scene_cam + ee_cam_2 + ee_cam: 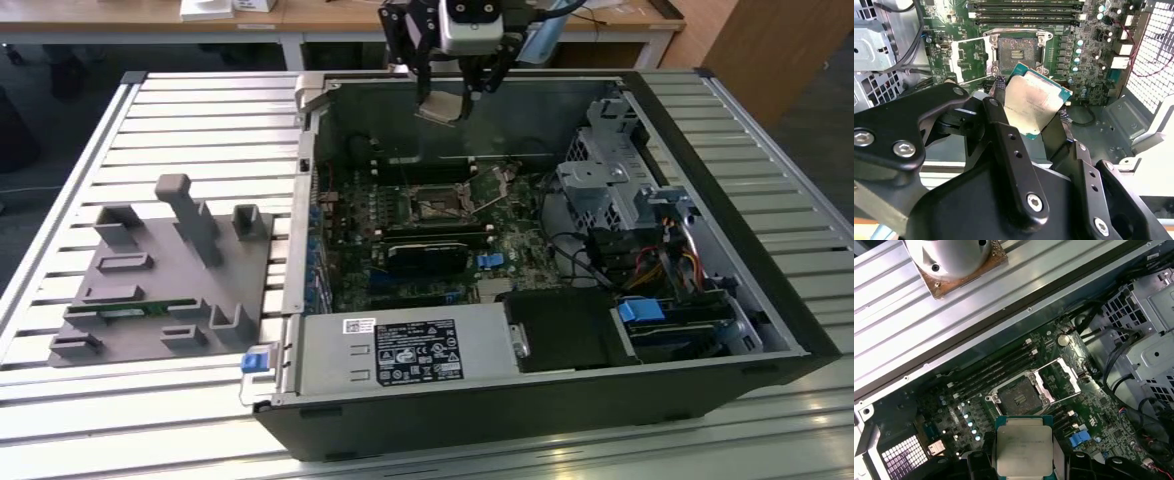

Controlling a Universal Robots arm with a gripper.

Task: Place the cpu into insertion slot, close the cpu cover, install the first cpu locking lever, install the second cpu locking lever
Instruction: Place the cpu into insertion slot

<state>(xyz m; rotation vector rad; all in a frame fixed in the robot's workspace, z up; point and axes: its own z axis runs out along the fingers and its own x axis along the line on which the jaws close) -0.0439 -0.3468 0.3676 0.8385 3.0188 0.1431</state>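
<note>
My fingers (1001, 125) are clamped on the cpu (1036, 100), pinching it by two opposite edges w/ the metal top facing back up at my wrist. It hangs in the air btwn the tips, above the open case (747, 250) and touching nothing else.

The socket (1019, 397) lies below and a little ahead of the fingers, bare. The cover (1043, 387) stands flipped open just beside it, so nothing is seated or closed yet.

Handling, as I judge it:
- Chip is light, thin and stiff, so it won't flex.
- The smooth lid and narrow green rim give the pads little to bite on, so it could slip or twist if squeezed unevenly.
- Underside contacts and socket pins are prob. the fragile bits.
- Edges are the right place to hold it; keep off the faces.
- It looks slightly skewed relative to the socket in the second wrist view, so it'd need squaring and levelling to drop in flat, w/ no pressing.
</note>
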